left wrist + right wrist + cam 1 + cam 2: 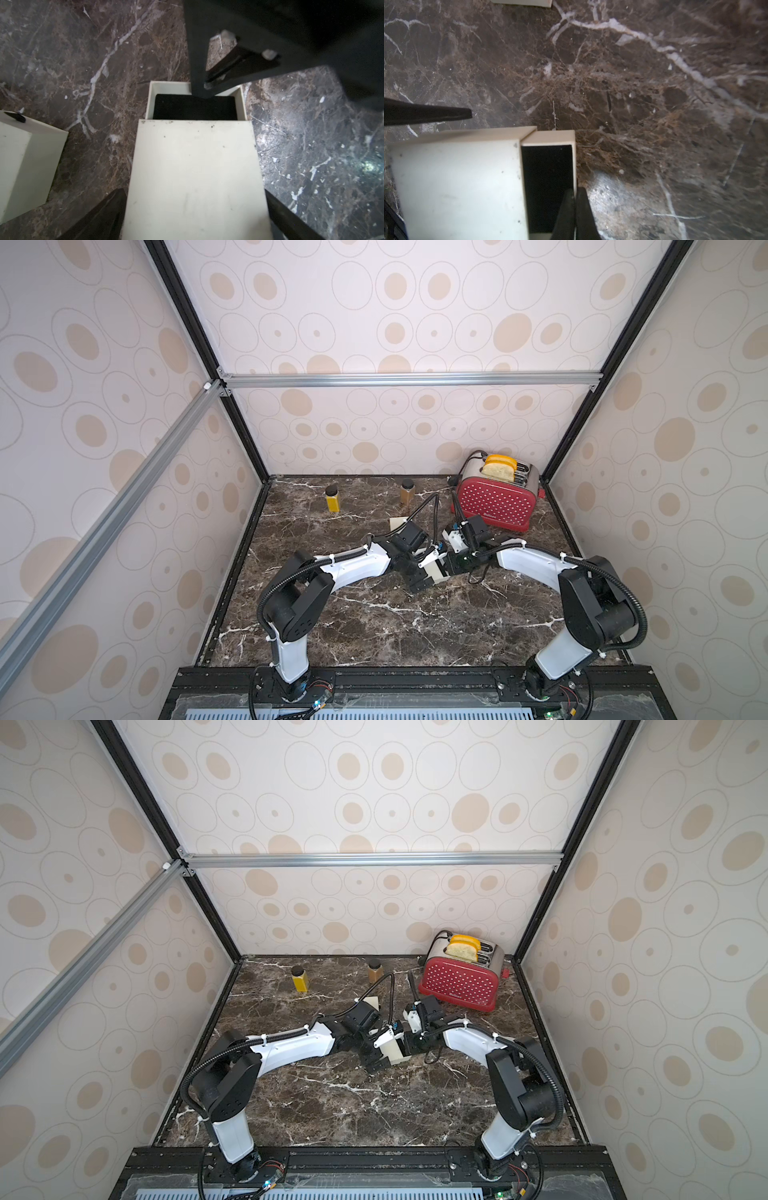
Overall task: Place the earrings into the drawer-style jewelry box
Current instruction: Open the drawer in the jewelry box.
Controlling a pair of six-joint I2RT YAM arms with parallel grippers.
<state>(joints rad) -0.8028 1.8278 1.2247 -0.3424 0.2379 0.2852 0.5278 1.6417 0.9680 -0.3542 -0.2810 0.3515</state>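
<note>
The marble table (pixel 374 626) is filling the floor of the cell, with a red toaster (pixel 494 497) sitting at its far right and holding 2 slices of bread (pixel 498 468). Both arms are reaching in to meet at the middle of the table, where the cream jewelry box (pixel 436 572) is lying. In both top views the arms are hiding most of it.

The left wrist view is showing the box's lid (pixel 193 158) plainly. The left gripper (pixel 194 193) is clamped wide, 1 finger on each side of the box. A second cream box (pixel 398 524) is sitting just beyond the left wrist, and 2 jars, 1 yellow (pixel 332 498) and 1 brown (pixel 407 491), are standing along the far edge.

Only the wrist views are showing the drawer (pixel 548 137). It is sticking partly out of the box's right end and baring a black lining (pixel 194 108). The right gripper (pixel 574 193) is clenched on the drawer's end wall, 1 finger inside and 1 outside.

A small dark thing (pixel 15 116) is resting on the second box, too blurred to name. The earrings themselves cannot be made out in any view.
</note>
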